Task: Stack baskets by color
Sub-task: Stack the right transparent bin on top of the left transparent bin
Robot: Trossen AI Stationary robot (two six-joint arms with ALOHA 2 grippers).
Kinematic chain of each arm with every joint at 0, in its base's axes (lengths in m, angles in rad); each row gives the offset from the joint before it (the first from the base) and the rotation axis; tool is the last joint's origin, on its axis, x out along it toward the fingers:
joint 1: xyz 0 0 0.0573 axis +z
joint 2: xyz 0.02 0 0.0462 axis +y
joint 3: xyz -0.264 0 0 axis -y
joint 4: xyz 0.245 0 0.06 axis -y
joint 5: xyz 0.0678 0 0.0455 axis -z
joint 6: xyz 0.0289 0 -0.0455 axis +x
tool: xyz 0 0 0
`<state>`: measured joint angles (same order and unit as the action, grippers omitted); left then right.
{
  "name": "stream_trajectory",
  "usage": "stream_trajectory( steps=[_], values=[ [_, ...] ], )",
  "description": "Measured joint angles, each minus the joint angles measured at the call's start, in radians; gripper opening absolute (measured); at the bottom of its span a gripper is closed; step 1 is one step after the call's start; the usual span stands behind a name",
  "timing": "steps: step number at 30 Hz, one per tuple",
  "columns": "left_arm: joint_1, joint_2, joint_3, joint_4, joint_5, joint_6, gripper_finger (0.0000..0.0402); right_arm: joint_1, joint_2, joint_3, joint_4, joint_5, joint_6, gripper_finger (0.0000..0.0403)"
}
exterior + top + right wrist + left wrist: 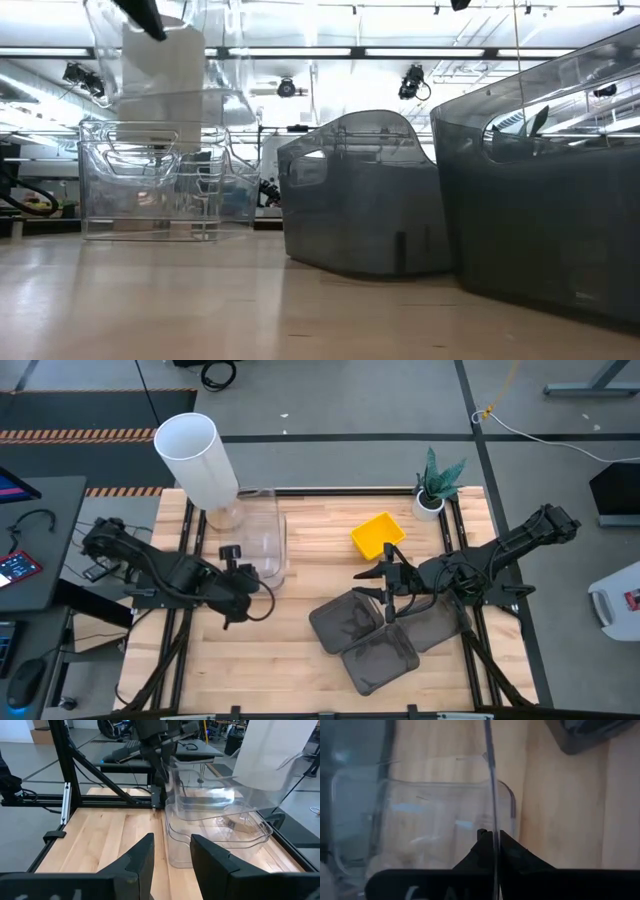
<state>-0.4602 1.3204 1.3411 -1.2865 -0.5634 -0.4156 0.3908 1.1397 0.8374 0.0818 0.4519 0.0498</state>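
The clear basket [215, 800] I'm carrying hangs tilted just above a second clear basket [220, 837] that rests on the table [300, 650] beside the tall white cylinder [198, 458]. My left claw [490, 837] is pressed together on the thin clear wall of the raised one, pinching its near rim, as the left wrist view shows plainly. From the low view the raised basket sits higher at one end than the other, so I judge the step in hand is nesting it into the one below, and it is not yet seated.

To do this well I'd level the basket first, then line its rounded corners over those of the lower one before lowering, since a tilted entry could catch a rim and shove the bottom basket toward the cylinder. I'd come down slowly and only let go once the walls sit inside each other.

Further out, the yellow basket [378, 536] lies alone near the small potted plant [435, 485], and three dark grey baskets [375, 635] lie in an overlapping cluster. My right claw [388, 592] hovers over them with fingers spread, holding nothing; those stacks look untouched.
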Motion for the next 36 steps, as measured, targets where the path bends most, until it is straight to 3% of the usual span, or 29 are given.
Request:
stream_trajectory(
  steps=[7, 17, 22, 32, 36],
  values=[
    [0.011, -0.071, -0.162, 0.103, 0.061, 0.002, 0.0006, 0.0, 0.0, 0.0, 0.0, 0.0, 0.0, 0.0132],
    [0.05, -0.072, -0.24, 0.179, 0.186, -0.01, 0.0011, 0.0, 0.0, 0.0, -0.001, 0.0, 0.0, 0.0132],
    [0.072, -0.072, -0.24, 0.213, 0.206, -0.045, 0.0045, 0.0, 0.0, 0.0, -0.001, 0.0, 0.0, 0.0132],
    [0.129, -0.072, -0.24, 0.231, 0.215, -0.08, 0.0158, 0.0, 0.0, 0.0, -0.001, 0.0, -0.001, 0.0132],
    [0.172, -0.072, -0.24, 0.259, 0.216, -0.121, 0.0179, -0.006, 0.0, 0.0, -0.001, 0.0, 0.0, 0.0132]
  ],
)
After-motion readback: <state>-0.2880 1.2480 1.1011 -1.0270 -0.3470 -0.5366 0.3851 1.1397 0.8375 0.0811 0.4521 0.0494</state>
